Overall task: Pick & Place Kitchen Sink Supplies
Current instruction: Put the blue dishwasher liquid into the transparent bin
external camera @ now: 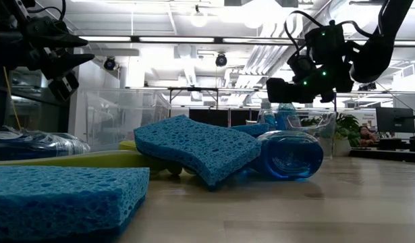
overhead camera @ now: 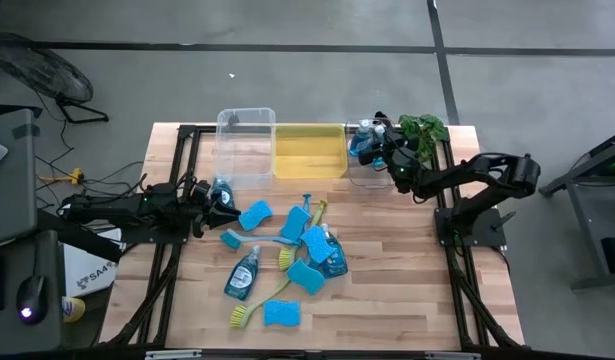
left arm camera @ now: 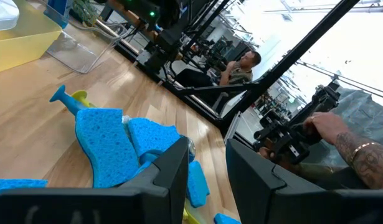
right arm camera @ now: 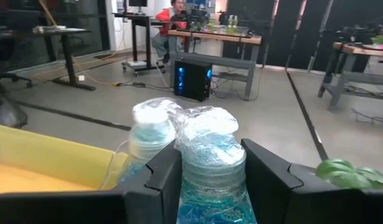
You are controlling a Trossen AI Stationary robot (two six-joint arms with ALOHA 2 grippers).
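Observation:
My right gripper (right arm camera: pixel 210 180) is shut on a small clear bottle of blue soap (right arm camera: pixel 210 155) over the clear bin (overhead camera: pixel 370 172) to the right of the yellow bin (overhead camera: pixel 309 152). A second bottle (right arm camera: pixel 151 140) stands right beside it. My left gripper (left arm camera: pixel 203 165) is open and empty, raised over the table's left part (overhead camera: pixel 225 203), next to a bottle (overhead camera: pixel 222 188). Blue sponges (overhead camera: pixel 255 215), two more bottles (overhead camera: pixel 242 275) and dish brushes (overhead camera: pixel 287 240) lie on the table's middle. My right gripper pinches the bottle's neck between its two fingers (right arm camera: pixel 163 180), coming from the table's right side. The bottle's clear end (right arm camera: pixel 208 134) reaches past the fingertips and touches the neighbouring bottle. Whether the bottle rests on anything, I cannot tell.
A clear bin (overhead camera: pixel 245 145) and the yellow bin stand side by side at the far edge, and a green leafy plant (overhead camera: pixel 425 128) sits at the far right corner. In the low view a sponge (external camera: pixel 194 148) and a lying bottle (external camera: pixel 291 155) are close. People work beyond the table.

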